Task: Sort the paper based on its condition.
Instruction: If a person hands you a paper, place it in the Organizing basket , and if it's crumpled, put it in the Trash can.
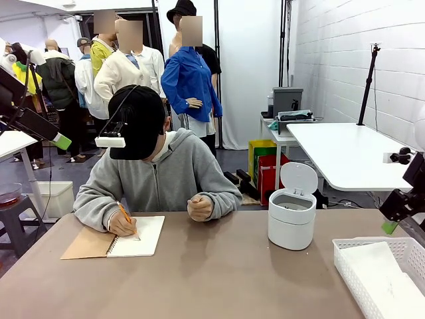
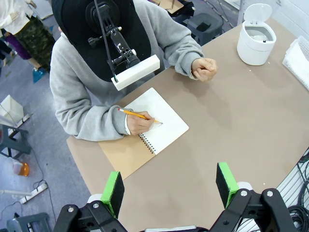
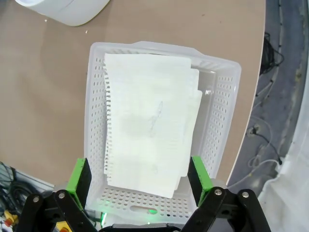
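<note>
Progress: several smooth sheets [image 3: 149, 125] already lie stacked flat in the white basket [image 3: 222, 116] at the robot's right end of the table, so part of the sorting looks done.
Sheets: at least 3 overlapping layers show in the right wrist view; the top one has a torn perforated edge and a faint pencil mark near its middle.
Bin: the small white lidded bin [image 1: 292, 211] stands open beside the basket; something pale shows inside in the left wrist view, too small to tell whether it is a crumpled wad.
Left to do: judging from the scene, more paper is coming. The person's hand [image 2: 140, 122] writes with a pencil [image 2: 136, 115] on the open page of the spiral notebook [image 2: 154, 123], and no loose paper lies on the brown table [image 1: 212, 279] for pickup.
Other hand: the person's other hand [image 1: 199, 207] rests as a closed fist on the table; what it may hold cannot be told.
Left gripper [image 2: 169, 186]: jaws spread wide, empty, hovering high above the table edge nearest the notebook.
Right gripper [image 3: 140, 179]: jaws spread wide, empty, hanging above the basket with the sheets well below its green pads.
Writing: no brand or label is readable; the marks on the notebook page and on the top sheet are too small to read.
</note>
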`<control>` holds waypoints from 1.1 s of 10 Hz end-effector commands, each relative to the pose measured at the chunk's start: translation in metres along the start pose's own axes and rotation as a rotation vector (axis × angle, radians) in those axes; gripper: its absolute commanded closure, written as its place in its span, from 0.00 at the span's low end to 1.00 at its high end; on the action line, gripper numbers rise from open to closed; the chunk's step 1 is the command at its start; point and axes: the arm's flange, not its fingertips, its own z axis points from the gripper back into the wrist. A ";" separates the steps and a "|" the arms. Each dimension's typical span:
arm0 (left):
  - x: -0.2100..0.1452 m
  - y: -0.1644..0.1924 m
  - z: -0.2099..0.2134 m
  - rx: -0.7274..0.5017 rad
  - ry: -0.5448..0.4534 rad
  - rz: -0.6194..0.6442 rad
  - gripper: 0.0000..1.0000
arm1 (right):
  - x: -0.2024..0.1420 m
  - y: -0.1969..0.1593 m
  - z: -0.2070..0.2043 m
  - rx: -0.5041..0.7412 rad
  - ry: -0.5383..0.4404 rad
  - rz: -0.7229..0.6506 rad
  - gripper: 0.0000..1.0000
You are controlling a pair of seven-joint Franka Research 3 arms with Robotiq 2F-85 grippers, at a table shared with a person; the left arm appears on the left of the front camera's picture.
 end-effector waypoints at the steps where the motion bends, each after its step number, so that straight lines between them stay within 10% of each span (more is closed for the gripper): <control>1: 0.000 0.000 0.000 0.001 -0.003 0.000 0.00 | 0.000 -0.002 -0.002 -0.007 0.008 -0.005 0.00; 7: 0.000 0.000 0.000 0.001 -0.003 0.000 0.00 | 0.017 0.073 0.004 0.274 0.104 0.396 0.00; 11: 0.000 0.000 0.000 0.001 -0.003 0.000 0.00 | 0.049 0.147 0.018 0.406 -0.005 0.697 0.00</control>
